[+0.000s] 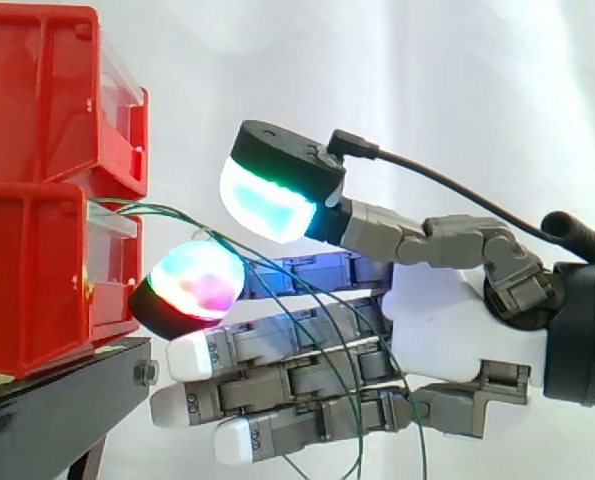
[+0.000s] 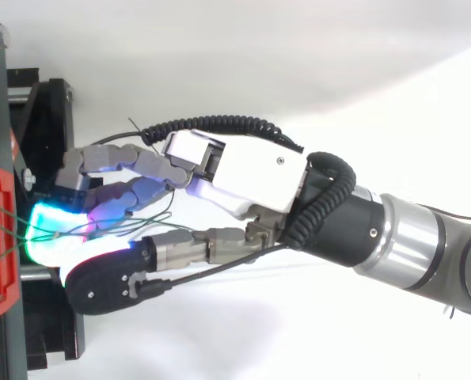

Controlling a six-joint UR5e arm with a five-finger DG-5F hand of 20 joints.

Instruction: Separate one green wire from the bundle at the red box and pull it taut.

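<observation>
Reaching into the bundle, no wire singled out yet

Hand (image 1: 447,320) sits just beside red box (image 1: 37,270), open: fingers near straight, thumb pad (image 1: 267,200) apart from them, nothing pinched. Green wires (image 1: 172,212) leave box front, run out & down across fingers, slack. Left to do, I'd say: pinch one, pull taut.
</observation>
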